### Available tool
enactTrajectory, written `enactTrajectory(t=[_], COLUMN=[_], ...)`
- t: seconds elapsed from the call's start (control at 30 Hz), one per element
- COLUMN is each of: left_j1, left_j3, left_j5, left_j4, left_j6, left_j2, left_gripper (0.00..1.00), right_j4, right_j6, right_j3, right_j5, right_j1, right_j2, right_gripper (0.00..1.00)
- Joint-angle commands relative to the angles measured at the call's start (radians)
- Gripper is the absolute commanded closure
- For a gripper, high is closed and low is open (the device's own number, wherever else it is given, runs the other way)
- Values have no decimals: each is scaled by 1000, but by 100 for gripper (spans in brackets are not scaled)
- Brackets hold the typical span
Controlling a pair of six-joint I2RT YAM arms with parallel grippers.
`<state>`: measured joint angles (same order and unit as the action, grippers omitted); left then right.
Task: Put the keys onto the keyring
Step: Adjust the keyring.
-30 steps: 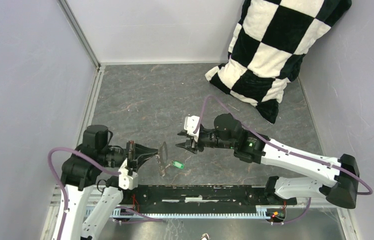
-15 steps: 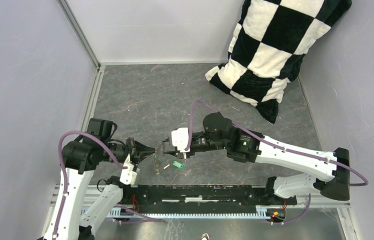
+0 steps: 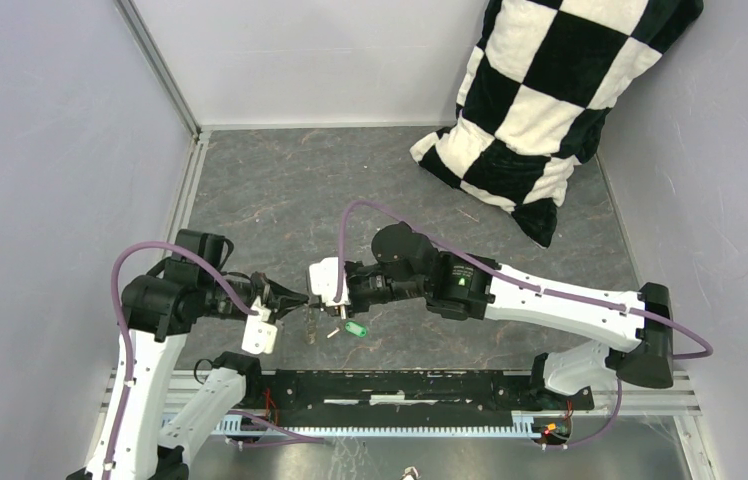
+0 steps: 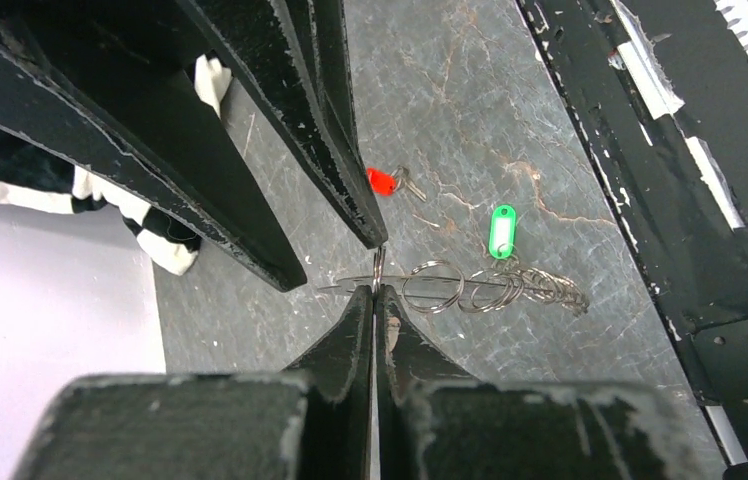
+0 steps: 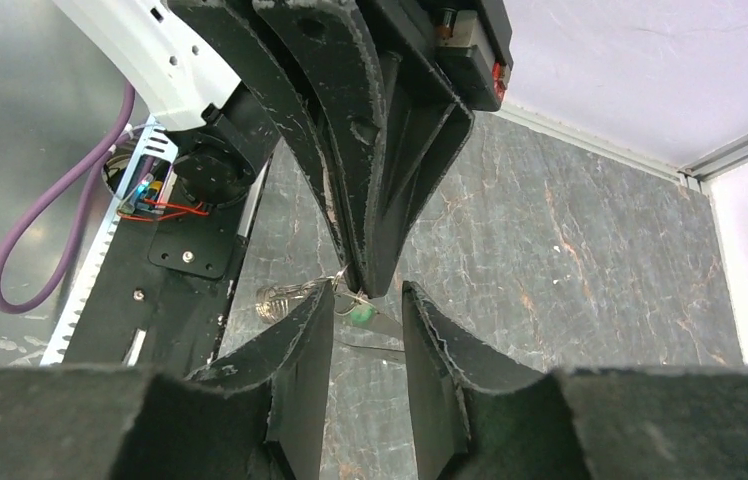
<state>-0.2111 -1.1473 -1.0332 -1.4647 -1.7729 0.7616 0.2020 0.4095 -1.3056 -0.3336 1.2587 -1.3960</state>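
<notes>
At lower centre of the top view, the left gripper (image 3: 293,298) and right gripper (image 3: 335,303) met tip to tip over the table (image 3: 280,190). The keyring (image 3: 310,322) sat at the left tips. The green key (image 3: 353,327) lay on the table just right of it. I couldn't pick out the red key from here.

In the left wrist view, mid-frame, my left fingers (image 4: 355,330) were pressed together on the ring's wire. The rest of the keyring ran off right toward its chain end. The red key (image 4: 382,181) lay above it in frame and the green one to the right, both loose on the table, neither threaded. The right fingers (image 4: 320,150) came in from the upper left, tips just above the pinch point.

In the right wrist view, bottom of frame, the right fingers were apart and straddled the left tips and the wire. They clamped nothing that I could see.

My read: the step in hand was getting a second hold on the ring, with no key on yet. Next move calls for a pinch on the wire beside the left one without fouling those tips, then a key pickup.
</notes>
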Motion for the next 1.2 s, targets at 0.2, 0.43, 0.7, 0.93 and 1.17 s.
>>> enactTrajectory(t=[0.2, 0.43, 0.7, 0.93, 1.17], left_j1=[-2, -2, -2, -2, -2], left_j3=[-49, -53, -54, -58, -51], left_j5=[-9, -3, -17, -38, -85], left_j4=[16, 28, 41, 66, 196], left_j6=[95, 131, 161, 220, 536], left_j2=[20, 30, 28, 21, -8], left_gripper=[98, 98, 98, 96, 54], right_j4=[15, 44, -51, -79, -255], right_j6=[-19, -28, -72, -92, -120], right_j3=[-63, -72, -43, -27, 137], right_j5=[2, 4, 36, 79, 119], right_j1=[11, 12, 13, 14, 8], right_j2=[-28, -26, -32, -39, 75], right_gripper=[65, 62, 79, 100, 100])
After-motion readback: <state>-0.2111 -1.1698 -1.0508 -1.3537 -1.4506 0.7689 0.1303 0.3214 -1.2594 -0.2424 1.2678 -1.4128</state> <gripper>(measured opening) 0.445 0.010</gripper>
